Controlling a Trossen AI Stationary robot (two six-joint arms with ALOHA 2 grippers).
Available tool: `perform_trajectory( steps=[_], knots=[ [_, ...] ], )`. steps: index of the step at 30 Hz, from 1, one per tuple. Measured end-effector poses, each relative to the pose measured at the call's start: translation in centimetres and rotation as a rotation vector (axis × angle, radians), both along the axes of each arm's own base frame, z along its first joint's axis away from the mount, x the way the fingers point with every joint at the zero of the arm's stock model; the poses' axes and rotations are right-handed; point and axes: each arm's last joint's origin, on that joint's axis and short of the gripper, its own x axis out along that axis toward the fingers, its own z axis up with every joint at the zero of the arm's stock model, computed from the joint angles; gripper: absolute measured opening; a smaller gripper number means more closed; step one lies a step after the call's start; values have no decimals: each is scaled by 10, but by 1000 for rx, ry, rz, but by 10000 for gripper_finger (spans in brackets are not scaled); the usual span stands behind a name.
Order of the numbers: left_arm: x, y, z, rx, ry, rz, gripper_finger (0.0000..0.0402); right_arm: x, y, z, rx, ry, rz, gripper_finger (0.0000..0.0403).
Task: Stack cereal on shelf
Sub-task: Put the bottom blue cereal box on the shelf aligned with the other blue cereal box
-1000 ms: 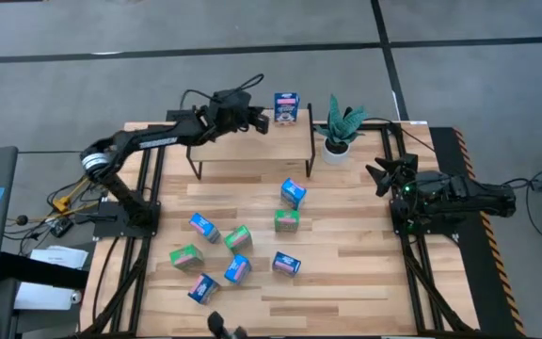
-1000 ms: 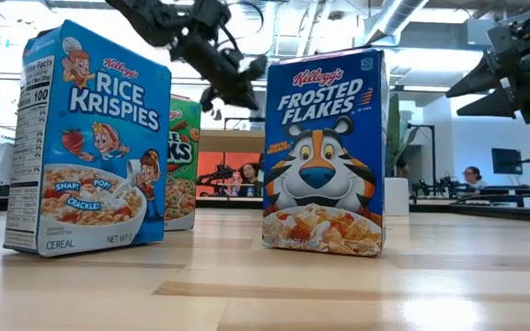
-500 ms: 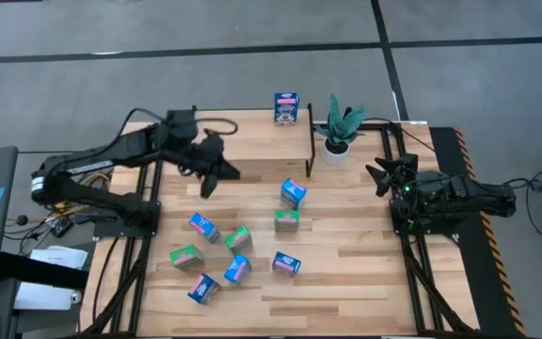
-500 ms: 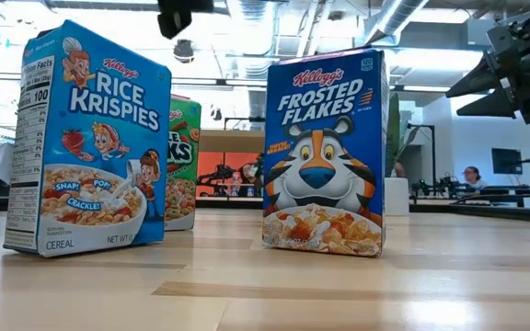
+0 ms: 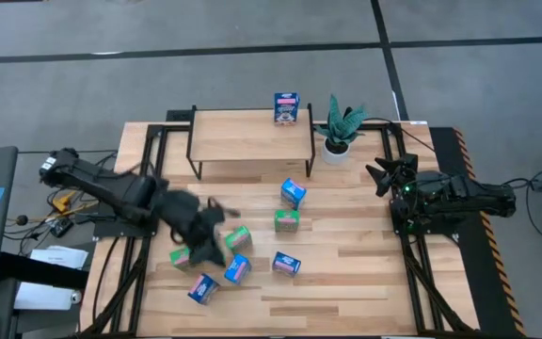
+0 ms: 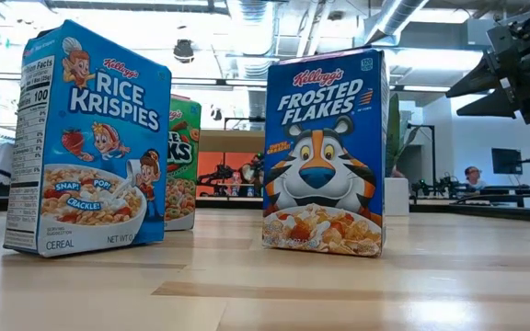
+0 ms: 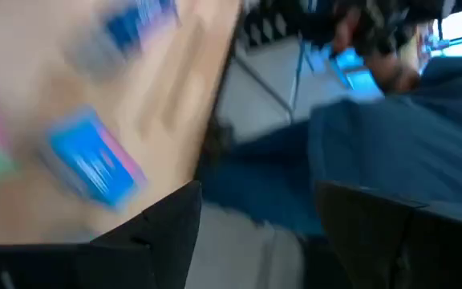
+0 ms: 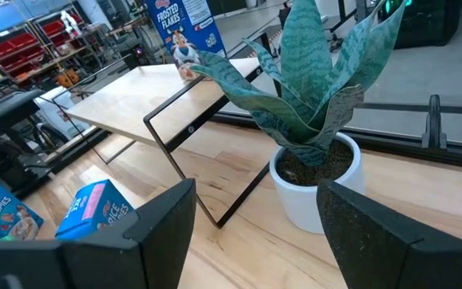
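While one cereal box (image 5: 286,106) stands on the shelf (image 5: 243,132), others (image 5: 292,194) scatter the table (image 5: 346,254).

grey floor (image 5: 252,75) around the wooden table (image 5: 346,273); bright ceiling lights (image 6: 274,14).

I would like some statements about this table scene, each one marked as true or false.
1. One small blue cardboard cereal box stands on the low light-wood shelf. True.
2. The left gripper hangs above the shelf. False: it is over the loose boxes on the wooden tabletop.
3. The right gripper holds a green box. False: it is open and empty, near the table's right edge.
4. The small green potted plant stands on the tabletop beside the shelf's right end. True.
5. The shelf carries three boxes. False: only one.
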Motion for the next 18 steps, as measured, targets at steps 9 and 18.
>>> perform_trajectory(
  steps=[9, 18],
  knots=[
    [-14, -60, -17, -172, 259, -16, 211, 0, 0, 0, 0, 0, 0, 286],
    [-33, -80, -35, -70, 423, 11, 210, 0, 0, 0, 0, 0, 0, 286]
  ],
)
